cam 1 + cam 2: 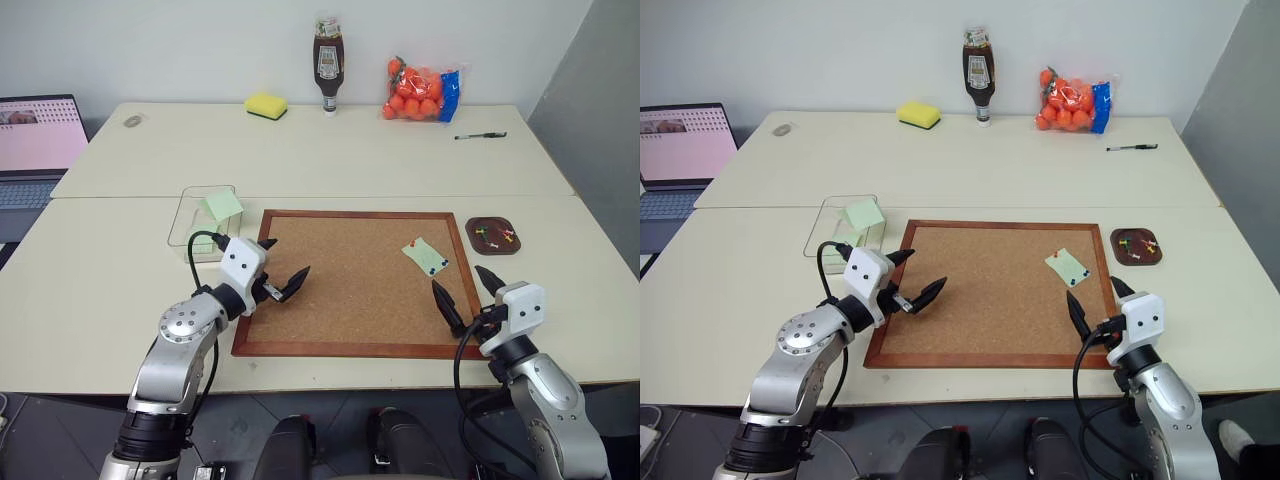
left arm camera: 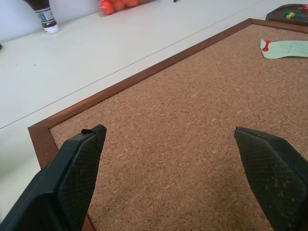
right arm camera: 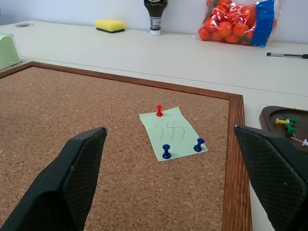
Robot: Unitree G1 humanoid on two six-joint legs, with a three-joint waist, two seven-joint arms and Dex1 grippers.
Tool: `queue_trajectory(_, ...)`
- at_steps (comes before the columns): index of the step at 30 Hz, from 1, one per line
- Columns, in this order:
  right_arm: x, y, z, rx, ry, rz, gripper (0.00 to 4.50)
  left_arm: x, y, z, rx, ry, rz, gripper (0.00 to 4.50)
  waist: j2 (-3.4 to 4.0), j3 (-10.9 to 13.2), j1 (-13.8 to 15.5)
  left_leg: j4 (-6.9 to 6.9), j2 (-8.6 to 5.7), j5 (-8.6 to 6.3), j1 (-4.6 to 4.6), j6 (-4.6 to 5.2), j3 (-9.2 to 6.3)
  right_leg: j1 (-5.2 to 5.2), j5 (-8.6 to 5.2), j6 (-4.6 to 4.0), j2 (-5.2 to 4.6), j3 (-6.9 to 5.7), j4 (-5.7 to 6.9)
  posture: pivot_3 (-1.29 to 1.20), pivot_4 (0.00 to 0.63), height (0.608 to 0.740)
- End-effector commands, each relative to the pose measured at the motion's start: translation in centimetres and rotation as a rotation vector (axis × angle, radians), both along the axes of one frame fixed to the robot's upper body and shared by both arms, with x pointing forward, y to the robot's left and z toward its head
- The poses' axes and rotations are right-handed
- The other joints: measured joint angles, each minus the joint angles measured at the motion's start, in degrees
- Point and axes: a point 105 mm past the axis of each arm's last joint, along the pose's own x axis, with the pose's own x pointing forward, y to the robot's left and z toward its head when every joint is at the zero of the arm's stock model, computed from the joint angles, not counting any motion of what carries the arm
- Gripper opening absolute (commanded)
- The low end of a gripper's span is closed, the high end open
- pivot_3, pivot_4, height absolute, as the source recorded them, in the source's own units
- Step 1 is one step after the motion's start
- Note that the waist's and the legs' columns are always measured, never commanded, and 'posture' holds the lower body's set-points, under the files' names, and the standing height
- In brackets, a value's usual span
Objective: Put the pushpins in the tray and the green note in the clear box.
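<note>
Centrally on the pale, smooth table (image 1: 330, 170) lies a rectangular cork board (image 1: 355, 280), its grainy brown surface bounded by a thin reddish wood frame. Toward its right edge a pale-green note (image 3: 174, 132) lies flat on the cork, a thin paper rectangle with pen squiggles, fixed by three pushpins (image 3: 166, 151): one red at its far edge, two blue at its near edge. Just off the board's far right corner sits the tray (image 1: 493, 235), a dark-brown shallow dish with rounded corners, holding a few loose pins with yellow, green and red heads. By the board's far left corner stands the clear box (image 1: 188, 222), transparent plastic with low walls, and a second green note (image 1: 222, 205) rests tilted inside it.

At the table's back edge are a yellow-and-green sponge (image 1: 266, 105), a dark sauce bottle (image 1: 327, 62) standing on its cap, a plastic bag of oranges (image 1: 418, 92) and a pen (image 1: 480, 135). A laptop (image 1: 35, 145) sits at far left.

The left gripper (image 1: 282, 268) hovers over the board's left part, its black textured fingers spread wide and empty. The right gripper (image 1: 468, 290) hangs at the board's near right corner, fingers likewise fully apart, holding nothing, facing the pinned note.
</note>
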Motion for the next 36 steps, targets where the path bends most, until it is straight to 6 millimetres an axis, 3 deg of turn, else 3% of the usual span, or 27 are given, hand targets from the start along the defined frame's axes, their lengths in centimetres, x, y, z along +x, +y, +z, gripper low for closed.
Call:
queue_trajectory(1,-0.1,-0.2,1.4,0.001,-0.050,-0.002,4.49,-0.4,-0.6,0.8,-0.017,-0.041,-0.039,4.50,0.00,0.0,0.0,0.00,0.00,0.00,0.00,0.00,0.00,0.00,0.00,0.00,0.00,0.00,0.00,0.00,0.150,0.740)
queue_trajectory(8,-0.1,-0.3,1.3,0.003,-0.047,-0.010,4.49,0.3,0.1,1.2,0.010,-0.056,-0.014,4.50,0.00,0.0,0.0,0.00,0.00,0.00,0.00,0.00,0.00,0.00,0.00,0.00,0.00,0.00,0.00,0.00,0.150,0.740)
queue_trajectory(17,0.2,0.0,1.4,0.008,-0.046,-0.009,4.49,0.6,-0.9,3.4,-0.028,-0.124,-0.108,4.50,0.00,0.0,0.0,0.00,-0.01,0.00,0.00,0.00,0.03,0.00,0.01,0.01,0.00,0.02,-0.01,0.00,0.150,0.740)
queue_trajectory(26,0.7,-0.1,1.5,-0.004,-0.010,-0.007,4.49,0.6,-1.6,3.2,-0.032,-0.112,-0.149,4.50,0.00,0.0,0.0,0.02,-0.01,0.00,0.00,0.00,0.02,0.00,0.02,0.03,0.00,0.02,0.01,0.00,0.150,0.740)
queue_trajectory(33,1.6,0.4,2.1,-0.012,0.049,0.015,4.50,0.6,-2.2,1.9,0.024,-0.087,-0.186,3.28,0.00,0.0,0.0,0.01,-0.02,0.00,-0.01,0.00,0.03,0.00,0.05,0.09,0.01,0.03,0.01,0.00,0.150,0.740)
queue_trajectory(36,2.3,0.7,2.8,-0.011,0.075,0.024,4.50,0.7,-2.6,1.3,0.035,-0.061,-0.205,2.56,0.00,0.0,0.0,0.02,-0.02,0.00,-0.01,0.00,0.03,0.00,0.06,0.10,0.01,0.03,0.01,0.00,0.150,0.740)
